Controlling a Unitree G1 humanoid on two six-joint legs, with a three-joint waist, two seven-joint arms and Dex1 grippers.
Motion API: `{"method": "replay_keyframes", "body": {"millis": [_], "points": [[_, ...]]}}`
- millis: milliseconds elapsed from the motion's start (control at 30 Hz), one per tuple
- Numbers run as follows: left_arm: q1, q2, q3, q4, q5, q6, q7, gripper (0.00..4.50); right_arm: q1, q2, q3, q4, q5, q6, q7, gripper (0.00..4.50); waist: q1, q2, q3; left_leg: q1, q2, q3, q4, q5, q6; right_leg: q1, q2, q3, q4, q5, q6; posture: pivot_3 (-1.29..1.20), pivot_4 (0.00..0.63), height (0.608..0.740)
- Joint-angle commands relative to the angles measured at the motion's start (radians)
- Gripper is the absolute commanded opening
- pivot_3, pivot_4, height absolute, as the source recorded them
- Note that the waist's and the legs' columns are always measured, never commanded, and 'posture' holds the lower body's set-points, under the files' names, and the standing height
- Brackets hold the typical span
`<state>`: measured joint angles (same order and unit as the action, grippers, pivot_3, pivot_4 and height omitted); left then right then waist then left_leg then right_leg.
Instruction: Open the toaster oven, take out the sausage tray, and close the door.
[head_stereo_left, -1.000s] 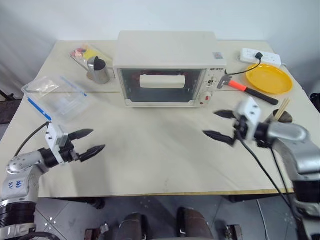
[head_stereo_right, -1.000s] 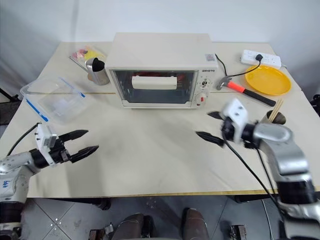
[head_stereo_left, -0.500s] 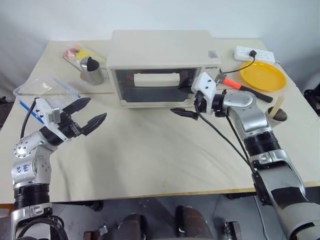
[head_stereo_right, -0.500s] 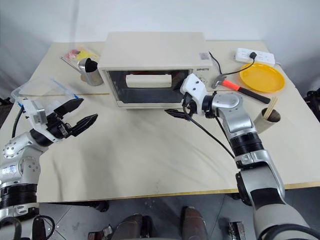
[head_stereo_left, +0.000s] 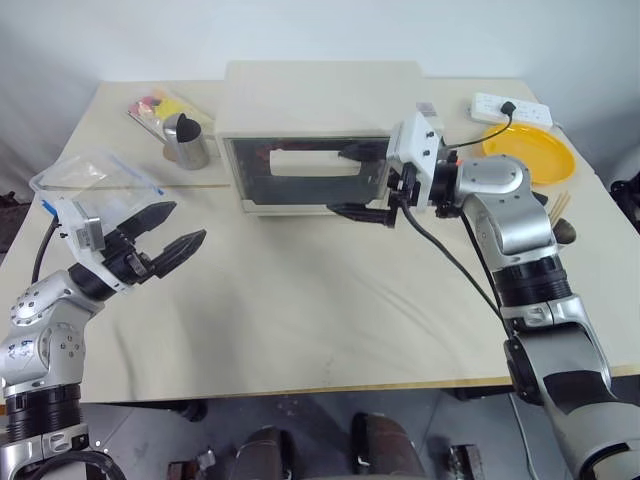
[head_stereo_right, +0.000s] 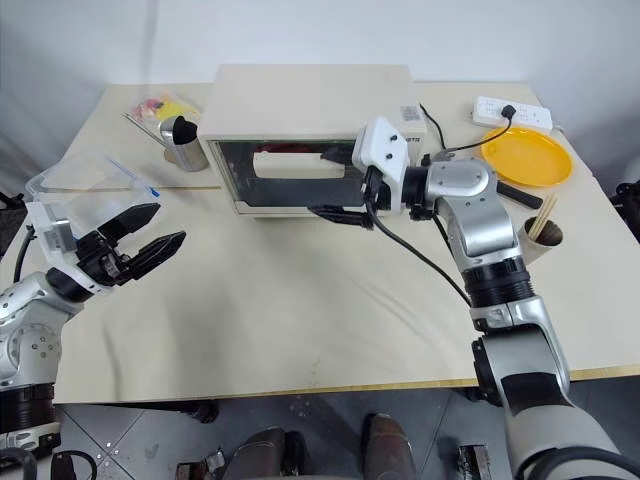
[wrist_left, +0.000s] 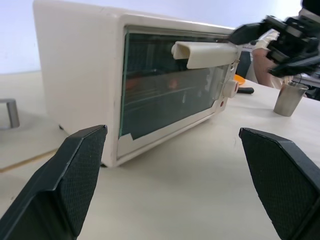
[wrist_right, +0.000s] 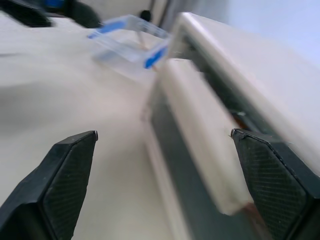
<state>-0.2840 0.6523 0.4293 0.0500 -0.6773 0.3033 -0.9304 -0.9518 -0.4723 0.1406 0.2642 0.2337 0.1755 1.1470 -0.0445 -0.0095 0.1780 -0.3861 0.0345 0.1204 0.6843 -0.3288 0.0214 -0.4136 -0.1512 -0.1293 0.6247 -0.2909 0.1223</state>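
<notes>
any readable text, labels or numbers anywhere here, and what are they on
None can be read for sure.
Small sticker on top of the large cream-white toaster oven: too small to read.
Handwritten blue marks on the left arm's grey metal shell: too blurred to read.
White power strip: no legible marking.

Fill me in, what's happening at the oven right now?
The right gripper is open at the toaster oven, one finger above and one below the white bar handle of the door, which is shut. Nothing is gripped yet. The left gripper hovers open over the table, holding nothing.
</notes>
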Motion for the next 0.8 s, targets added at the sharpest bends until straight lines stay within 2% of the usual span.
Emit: {"method": "replay_keyframes", "body": {"millis": [33, 300, 400, 567, 800], "points": [[-0.035, 0.024, 0.029, -0.011, -0.021, 0.004, 0.005, 4.50, 0.019, -0.019, -0.009, -0.066, 0.015, 0.010, 0.013, 4.47, 0.004, 0.000, 0.000, 0.000, 0.000, 0.000, 0.000, 0.000, 0.000, 0.000, 0.000, 0.000, 0.000, 0.000, 0.000, 0.00, 0.150, 0.740], [-0.039, 0.029, 0.032, -0.013, -0.021, 0.016, 0.002, 4.50, 0.098, -0.090, -0.027, -0.169, 0.033, 0.108, 0.010, 4.47, 0.014, 0.000, 0.000, 0.000, 0.000, 0.000, 0.000, 0.000, 0.000, 0.000, 0.000, 0.000, 0.000, 0.000, 0.000, 0.00, 0.150, 0.740], [-0.048, 0.029, 0.027, -0.005, -0.018, 0.019, 0.000, 4.50, 0.097, -0.099, -0.015, -0.104, -0.002, 0.070, 0.007, 4.47, 0.013, 0.000, 0.000, 0.000, -0.002, 0.001, 0.000, 0.000, 0.000, 0.000, 0.000, 0.000, -0.001, 0.000, 0.000, 0.00, 0.150, 0.740], [-0.054, 0.029, 0.025, -0.008, -0.028, 0.029, -0.011, 4.50, -0.018, -0.042, -0.007, 0.155, -0.079, -0.052, -0.063, 4.47, 0.009, 0.000, 0.000, 0.000, -0.002, 0.002, 0.000, 0.000, 0.000, 0.000, 0.000, 0.001, -0.002, 0.000, 0.000, 0.00, 0.150, 0.740], [-0.043, 0.035, 0.039, -0.023, -0.032, 0.038, -0.013, 4.50, -0.128, 0.006, -0.017, 0.300, -0.099, -0.149, -0.058, 4.47, 0.002, 0.000, 0.000, 0.000, -0.002, 0.001, -0.001, 0.000, 0.000, 0.000, 0.000, 0.000, -0.002, 0.000, 0.000, 0.00, 0.150, 0.740]]}}
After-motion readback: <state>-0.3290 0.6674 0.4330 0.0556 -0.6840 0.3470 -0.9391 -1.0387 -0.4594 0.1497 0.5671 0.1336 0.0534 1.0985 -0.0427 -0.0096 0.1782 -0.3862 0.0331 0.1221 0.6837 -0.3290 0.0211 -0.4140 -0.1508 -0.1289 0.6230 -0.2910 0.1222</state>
